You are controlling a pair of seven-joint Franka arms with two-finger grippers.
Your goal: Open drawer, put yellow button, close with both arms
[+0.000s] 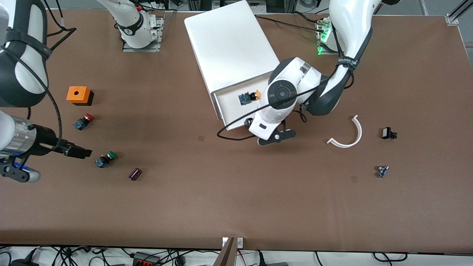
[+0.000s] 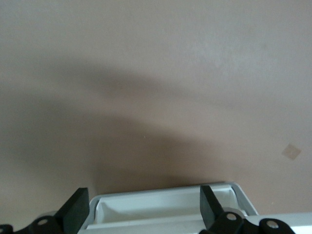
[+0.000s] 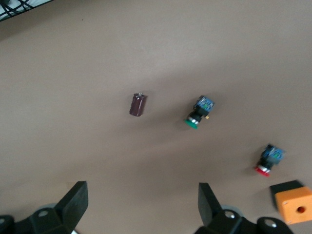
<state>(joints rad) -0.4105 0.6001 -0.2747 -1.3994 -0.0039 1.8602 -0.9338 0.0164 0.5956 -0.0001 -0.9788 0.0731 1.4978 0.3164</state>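
The yellow button lies in the open drawer. My left gripper hangs wide open and empty over the drawer's front edge; my right gripper is moving high above the table, wide open and empty.

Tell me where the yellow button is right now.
In the front view, the yellow button lies inside the open top drawer of the white cabinet, beside the left arm's wrist.

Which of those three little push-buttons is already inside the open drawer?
The yellow button: it lies in the open drawer. The red-capped button and green-capped button lie on the table.
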